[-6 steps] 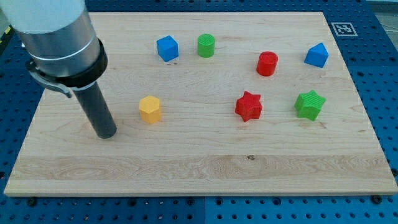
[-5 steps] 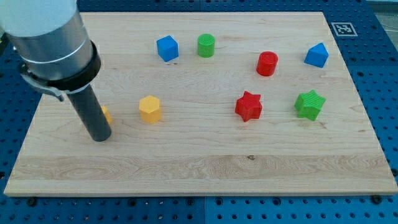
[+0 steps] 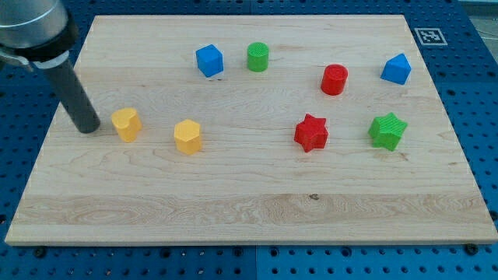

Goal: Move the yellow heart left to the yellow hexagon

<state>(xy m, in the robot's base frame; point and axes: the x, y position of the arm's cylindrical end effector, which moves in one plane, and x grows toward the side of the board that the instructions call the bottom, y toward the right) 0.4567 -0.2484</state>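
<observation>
Tip of my rod, my tip [image 3: 88,127], sits on the worktop [image 3: 233,210] at the view's left edge area, just left of the yellow heart [image 3: 125,124], small gap between them, not touching as far as I can tell. No gripper on this arm, only the dark rod, so nothing wide, narrow or held to report. Yellow heart lies left of the yellow hexagon [image 3: 187,136], near it but apart, heart slightly higher in the view. Both are in the left-middle part of the wooden board. Blue cube [image 3: 209,60] and green cylinder [image 3: 258,57] sit near the view's top, close together, not touching. Red cylinder [image 3: 334,79] right of centre, upper part. Blue block [image 3: 396,68] at the upper right, shape unclear, peaked top. Red star [image 3: 311,132] and green star [image 3: 387,130] side by side at mid-right, well apart from the yellow pair. Black-white marker tag [image 3: 429,36] just off the board's top right corner.
</observation>
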